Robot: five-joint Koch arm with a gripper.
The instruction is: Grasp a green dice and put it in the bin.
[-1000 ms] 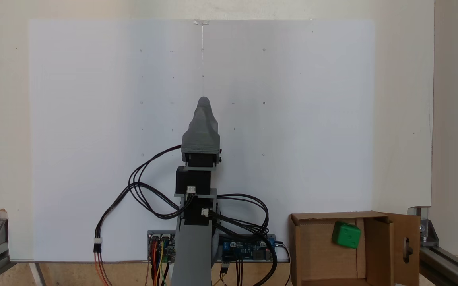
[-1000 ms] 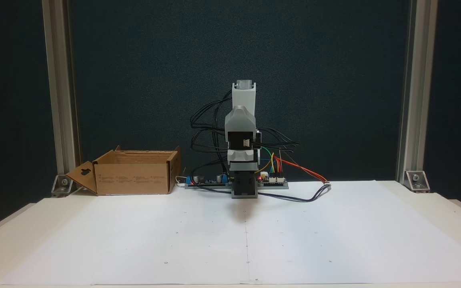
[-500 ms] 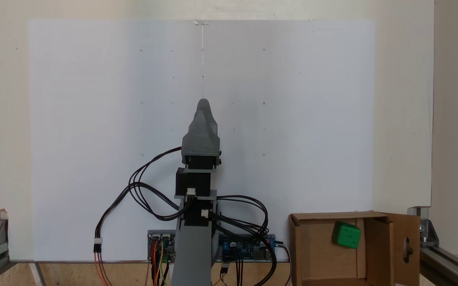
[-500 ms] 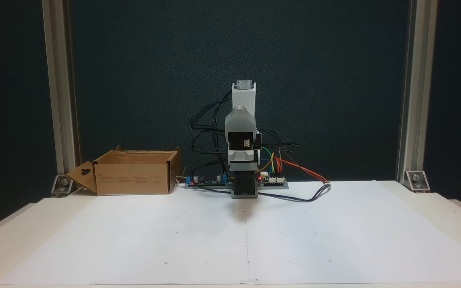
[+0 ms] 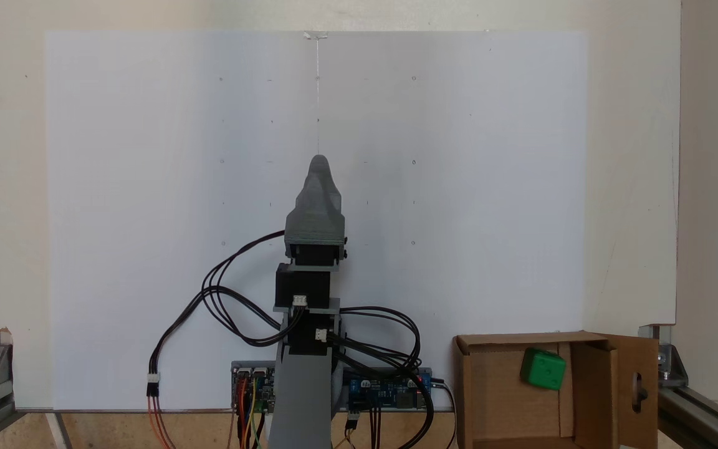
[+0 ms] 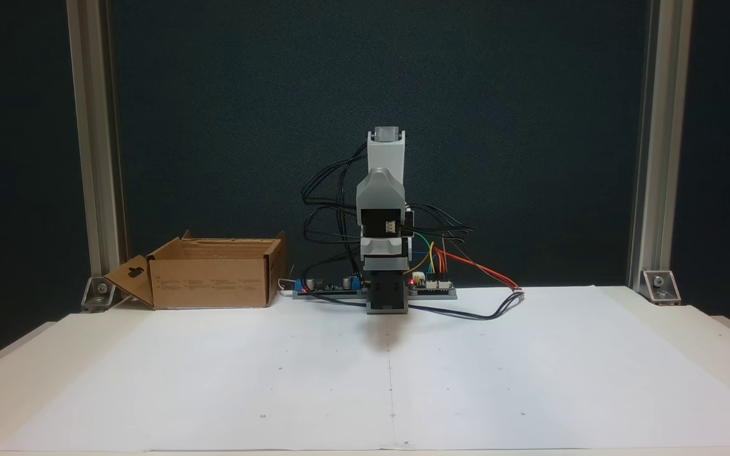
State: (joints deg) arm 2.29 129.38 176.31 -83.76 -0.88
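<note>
- I see a table covered by a large white sheet point(image 5: 147, 156), against a dark backdrop with aluminium posts at the back corners in a fixed view.
- My gripper point(image 5: 318, 161) is folded over the middle of the sheet, grey and pointing away from the base. Its jaws lie one behind the other for both cameras, so I cannot tell whether they are parted or closed. Nothing green shows on it.
- Behind it, the arm's base sits at the table's back edge among black cables point(image 5: 228, 299) and circuit boards point(image 6: 431, 286).
- The bin point(image 5: 490, 399) stands at a back corner of the table, flaps open.
- The green dice point(image 5: 543, 369) lies inside the bin, near its flapped side.
- I judge the task done. The arm looks parked, and I need no further move beyond holding rest.
</note>
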